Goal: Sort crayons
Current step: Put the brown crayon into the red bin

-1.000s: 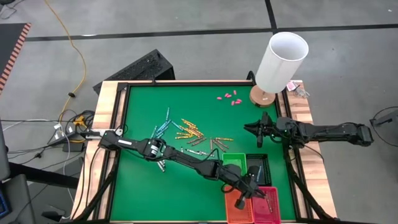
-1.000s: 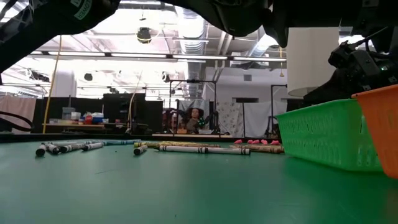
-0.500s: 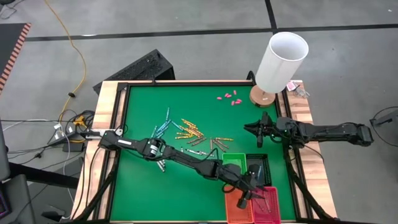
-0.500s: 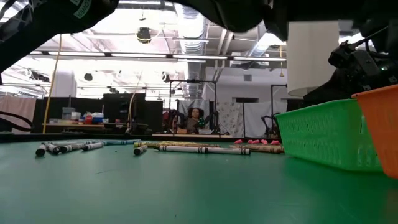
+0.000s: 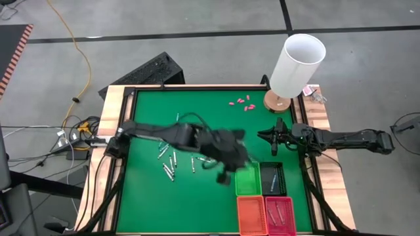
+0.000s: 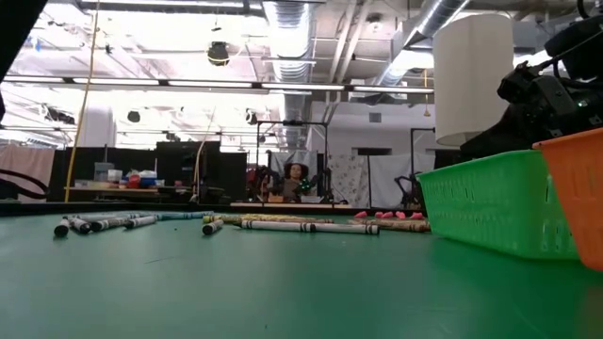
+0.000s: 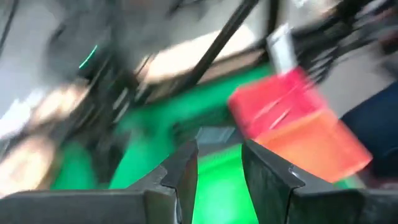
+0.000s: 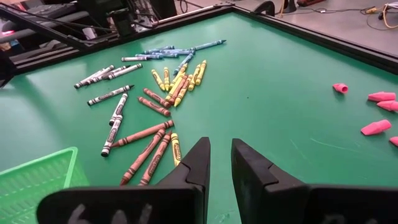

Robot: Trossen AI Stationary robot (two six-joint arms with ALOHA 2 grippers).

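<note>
Crayons (image 8: 168, 87) lie loose on the green table (image 5: 151, 196) in blue, yellow, grey-white and brown groups; in the high view my left arm covers most of them, and a few grey-white crayons (image 5: 168, 161) show. My left gripper (image 7: 219, 165) is open, with nothing between its fingers. It hangs raised and blurred over the table's middle (image 5: 225, 174), just left of the green basket (image 5: 248, 180). My right gripper (image 8: 219, 163) waits open at the table's right side (image 5: 274, 137), pointing toward the crayons.
Four baskets stand at the near right: green, black (image 5: 272, 178), orange (image 5: 251, 215) and red (image 5: 281, 215), the red one with a few sticks in it. Pink stubby pieces (image 5: 241, 102) lie at the far side. A white cylinder (image 5: 296, 64) stands at the far right corner.
My left gripper has risen from low over the orange and red baskets and swung toward the table's middle and far side, tipping up as it went. The arm has left the top of the low view.
</note>
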